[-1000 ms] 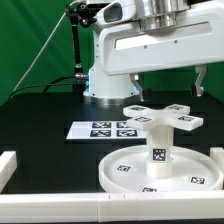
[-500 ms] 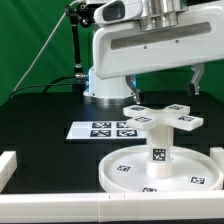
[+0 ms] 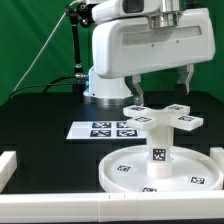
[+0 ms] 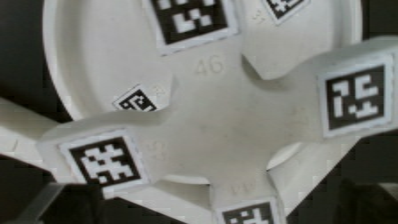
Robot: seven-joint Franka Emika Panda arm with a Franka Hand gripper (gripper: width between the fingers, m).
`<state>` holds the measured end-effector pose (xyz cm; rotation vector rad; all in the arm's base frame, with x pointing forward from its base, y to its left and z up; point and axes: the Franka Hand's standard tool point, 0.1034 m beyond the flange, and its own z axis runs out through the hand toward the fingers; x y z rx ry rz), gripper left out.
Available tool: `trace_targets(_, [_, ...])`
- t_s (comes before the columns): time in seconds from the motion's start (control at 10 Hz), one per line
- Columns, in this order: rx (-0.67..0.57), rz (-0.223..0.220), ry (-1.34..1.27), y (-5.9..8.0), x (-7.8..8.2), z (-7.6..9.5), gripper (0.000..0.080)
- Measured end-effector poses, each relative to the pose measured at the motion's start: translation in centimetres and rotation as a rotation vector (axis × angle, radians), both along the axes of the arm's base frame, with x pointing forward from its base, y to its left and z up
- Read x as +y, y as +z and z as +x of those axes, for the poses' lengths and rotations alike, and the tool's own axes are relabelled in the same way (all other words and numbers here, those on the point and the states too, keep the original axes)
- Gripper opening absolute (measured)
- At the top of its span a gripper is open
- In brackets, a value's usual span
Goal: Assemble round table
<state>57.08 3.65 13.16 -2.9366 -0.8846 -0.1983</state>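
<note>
Gripper (image 3: 158,80): fingers are being held apart, empty, above the cross-shaped foot piece (image 3: 164,116). Foot is being carried atop the leg (image 3: 158,150), standing at the round disc's (image 3: 120,172) centre. Marker board (image 3: 103,129) at ten o'clock beyond. Risk: foot being knocked askew if unseated.

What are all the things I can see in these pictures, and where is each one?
round disc: one, white, rimmed, lying flat on the black table near the front.
cylinder leg: one, white, upright at the disc's centre.
cross-shaped foot piece: one, white, tagged, on top of the leg.
marker board: one, white with black tags, flat behind the disc.
straight bars: white, along the table's front and on the exterior view's left.
table: one, black.
backdrop: green.
robot arm: one, white, above the foot piece.
end effector: one, fingers apart, holding nothing.
</note>
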Motion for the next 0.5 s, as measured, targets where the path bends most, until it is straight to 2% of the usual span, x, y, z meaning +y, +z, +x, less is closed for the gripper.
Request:
trace_targets(0.2, [-0.008, -0.009, 0.082, -0.05, -0.08, -0.01, 0.0648])
trace_targets(0.5, [-0.034, -0.078, 0.446, -0.39, -0.12, -0.15, 0.0648])
